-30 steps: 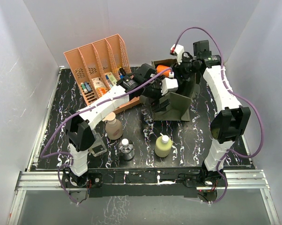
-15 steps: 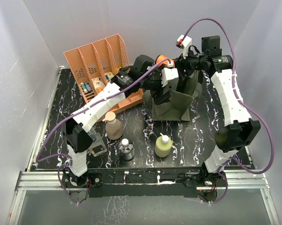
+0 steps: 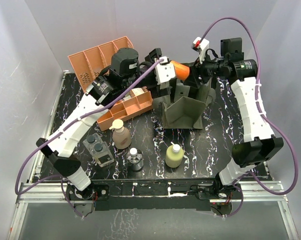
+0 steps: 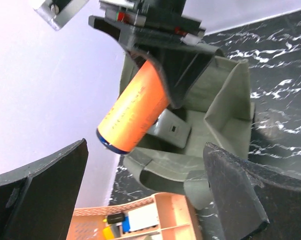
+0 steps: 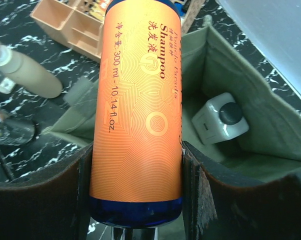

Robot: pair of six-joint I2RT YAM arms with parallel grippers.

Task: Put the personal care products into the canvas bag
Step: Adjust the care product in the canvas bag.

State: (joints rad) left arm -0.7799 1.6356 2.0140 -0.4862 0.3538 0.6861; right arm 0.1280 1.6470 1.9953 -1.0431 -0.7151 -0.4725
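My right gripper (image 3: 191, 70) is shut on the orange-and-blue bottle (image 3: 179, 68) and holds it tilted above the open olive canvas bag (image 3: 186, 109). In the right wrist view the pads (image 5: 193, 170) clamp the bottle (image 5: 140, 100) near its blue end. A white bottle (image 5: 219, 120) lies inside the bag (image 5: 270, 115). My left gripper (image 3: 165, 84) is open and empty, raised just left of the bottle (image 4: 133, 112). The tan pump bottle (image 3: 121, 135), small clear round bottle (image 3: 135, 159), yellow white-capped bottle (image 3: 174, 155) and clear twin pack (image 3: 98, 149) stand on the near table.
The salmon-orange slotted rack (image 3: 98, 57) stands at the back left, partly hidden by my left arm, with small boxes and tubes in it (image 4: 140, 217). Grey walls close in the left, back and right sides.
My left arm has lifted and drawn back to the left, uncovering the twin pack. My right gripper has risen slightly to the right with the orange bottle.
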